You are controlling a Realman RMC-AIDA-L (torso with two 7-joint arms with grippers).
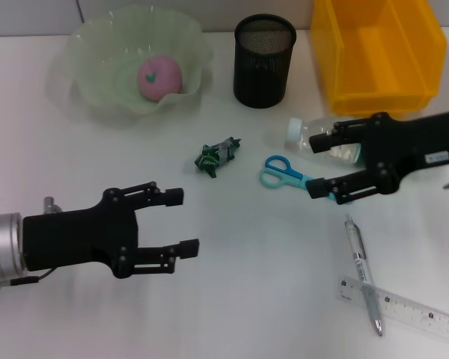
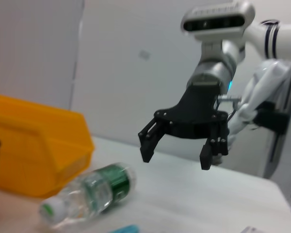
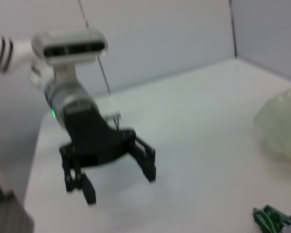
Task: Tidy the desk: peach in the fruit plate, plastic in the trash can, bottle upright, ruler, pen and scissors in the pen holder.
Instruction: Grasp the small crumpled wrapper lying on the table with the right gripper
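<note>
The peach (image 1: 159, 76) lies in the fruit plate (image 1: 97, 105) at the back left. A crumpled green plastic wrapper (image 1: 217, 155) sits mid-desk. The bottle (image 1: 303, 137) lies on its side, white cap toward the pen holder (image 1: 263, 61). My right gripper (image 1: 316, 163) hovers open just above and beside the bottle, empty, as the left wrist view confirms: right gripper (image 2: 179, 156), bottle (image 2: 92, 191). The scissors (image 1: 280, 172) lie by its lower finger. The pen (image 1: 359, 265) rests across the ruler (image 1: 415, 308) at the front right. My left gripper (image 1: 183, 221) is open and empty at the front left.
The yellow trash can (image 1: 378, 52) stands at the back right, right of the pen holder and behind the bottle. The desk (image 1: 239, 299) is white. The right wrist view shows the left gripper (image 3: 120, 184), the plastic (image 3: 274, 221) and the plate's edge (image 3: 281, 126).
</note>
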